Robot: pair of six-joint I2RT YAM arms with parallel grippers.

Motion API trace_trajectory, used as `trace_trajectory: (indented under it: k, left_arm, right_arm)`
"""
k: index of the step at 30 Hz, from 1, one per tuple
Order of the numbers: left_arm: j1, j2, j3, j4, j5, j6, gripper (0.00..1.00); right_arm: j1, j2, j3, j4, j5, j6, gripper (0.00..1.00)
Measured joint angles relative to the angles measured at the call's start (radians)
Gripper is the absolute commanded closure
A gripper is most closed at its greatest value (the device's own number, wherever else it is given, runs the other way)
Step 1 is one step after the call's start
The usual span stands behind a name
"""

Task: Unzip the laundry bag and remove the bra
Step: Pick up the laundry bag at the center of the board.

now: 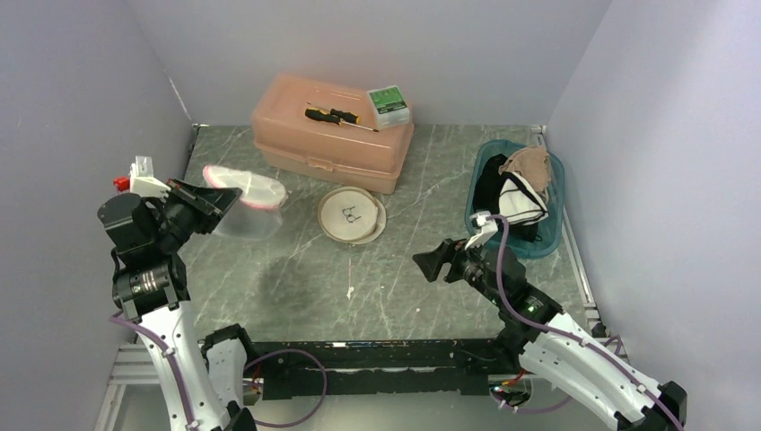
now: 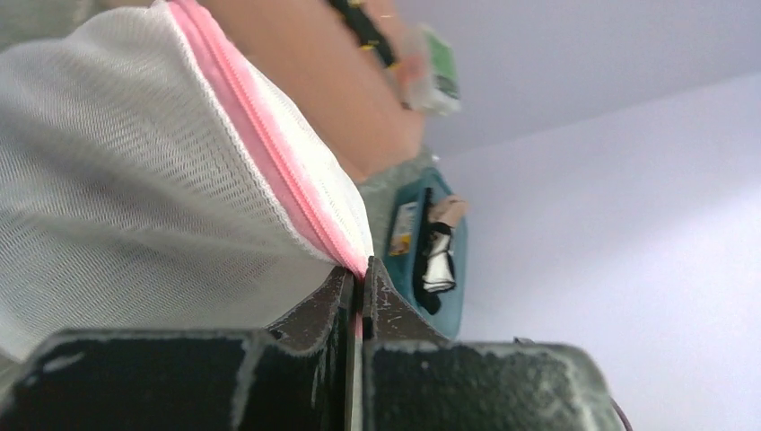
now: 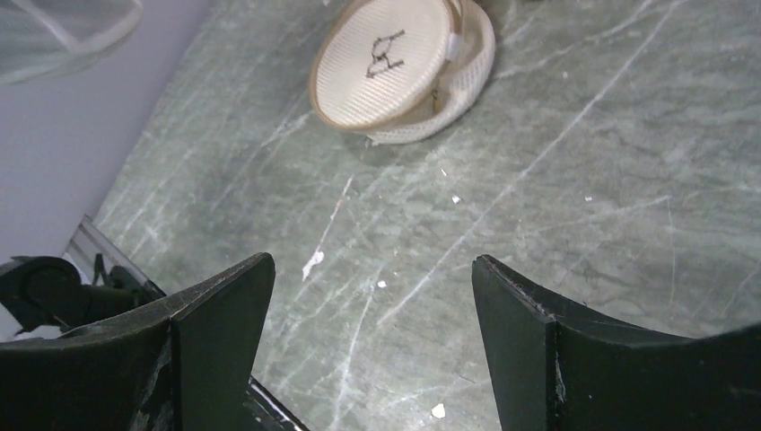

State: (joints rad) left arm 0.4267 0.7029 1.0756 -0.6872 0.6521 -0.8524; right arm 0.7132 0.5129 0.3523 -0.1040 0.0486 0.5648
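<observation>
— What's the left claw (image 2: 362, 275) doing?
— It's pinched shut on the pink zipper (image 2: 269, 153) of the mesh laundry bag (image 1: 249, 205), raised off the surface at upper left. The zipper runs up-left from my tips.
— And the right claw (image 1: 432, 262)?
— Wide, empty, lower centre, well apart. I'd reach left.

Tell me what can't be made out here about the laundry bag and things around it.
- Bra: top and left wrist views, laundry bag mesh hides any contents.
- Zipper pull: left wrist view, hidden where the left gripper pinches the pink zipper.
- Green box label: top view, too small.
</observation>
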Motion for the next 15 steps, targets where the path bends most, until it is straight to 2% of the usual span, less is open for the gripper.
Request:
trace_trajectory:
  k: [4, 8, 12, 15]
  left_arm:
    - [-0.027, 0.005, 0.035, 0.122, 0.101, -0.068, 0.97]
    - [-0.063, -0.001, -0.001, 0.238, 0.179, -0.139, 0.97]
    - [-0.119, -0.009, -0.069, 0.286, 0.234, -0.162, 0.97]
    - [-0.205, 0.018, -0.084, 0.279, 0.240, -0.151, 0.97]
  right_arm:
    - [0.000, -0.011, 0.037, -0.001, -0.002, 0.000, 0.14]
    - [0.000, -0.011, 0.094, -0.016, -0.001, -0.002, 0.13]
    - [0.000, 0.028, 0.183, -0.033, -0.006, -0.008, 0.13]
    - [0.000, 0.046, 0.208, -0.034, -0.006, -0.008, 0.13]
